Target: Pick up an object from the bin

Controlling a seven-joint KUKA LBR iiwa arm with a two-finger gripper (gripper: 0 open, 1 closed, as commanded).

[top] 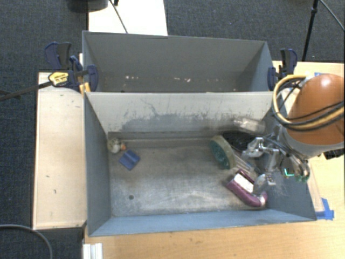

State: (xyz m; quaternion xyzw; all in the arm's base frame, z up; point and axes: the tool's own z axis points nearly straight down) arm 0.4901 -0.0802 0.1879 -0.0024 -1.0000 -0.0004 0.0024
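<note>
The arm [302, 144] comes in over the right rim of the grey metal bin [161, 198], its wrist capped by an orange cover [318, 104] with yellow and black cables [285, 99] looped round it. The claw [262, 181] hangs low in the near right corner of the bin, directly over the right end of a purple, roughly tube-shaped thing [242, 192]. That thing lies on the bin floor at a slant, with a pale patch on its upper side. The tip of the claw seems to meet or nearly meet the purple thing, but whether it really touches cannot be made out. Whether the claw is apart, together or clamped on anything I cannot tell, since its metal parts overlap from this angle. Just left of the claw and a little farther back, a teal disc [220, 151] stands on edge, tilted, close to the claw's metal body but apart from the purple thing. Behind the disc, toward the far wall, lies a black thing [236, 140], partly hidden by the wrist. Beyond it, against the sloped far wall, sits a pale shiny scrap [247, 124]. Well apart from all these, in the far left corner, a small blue block [129, 159] lies flat, with a small pale roundish thing [114, 144] just beside it toward the wall.
</note>
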